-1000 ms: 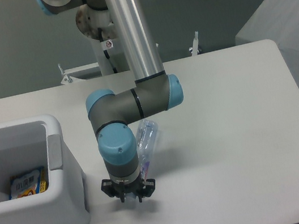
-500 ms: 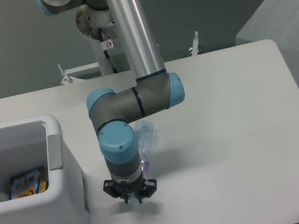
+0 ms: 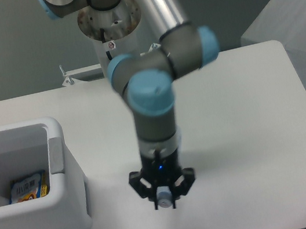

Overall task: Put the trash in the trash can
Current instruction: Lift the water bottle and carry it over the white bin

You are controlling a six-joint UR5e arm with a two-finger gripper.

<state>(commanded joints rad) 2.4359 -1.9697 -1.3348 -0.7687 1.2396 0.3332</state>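
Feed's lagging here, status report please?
Gripper shut on bottle, lifted off table. Snack bag already inside bin. Nothing in the way.

The blue-and-orange snack bag (image 3: 29,187) lies inside the white boxy trash can (image 3: 61,165) at the table's left.

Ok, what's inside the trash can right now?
Inside the trash can, the blue-and-orange snack bag lies at the bottom. The near wall hides the rest of the floor, so a wrapper strip there can't be ruled out. No bottle shows inside.
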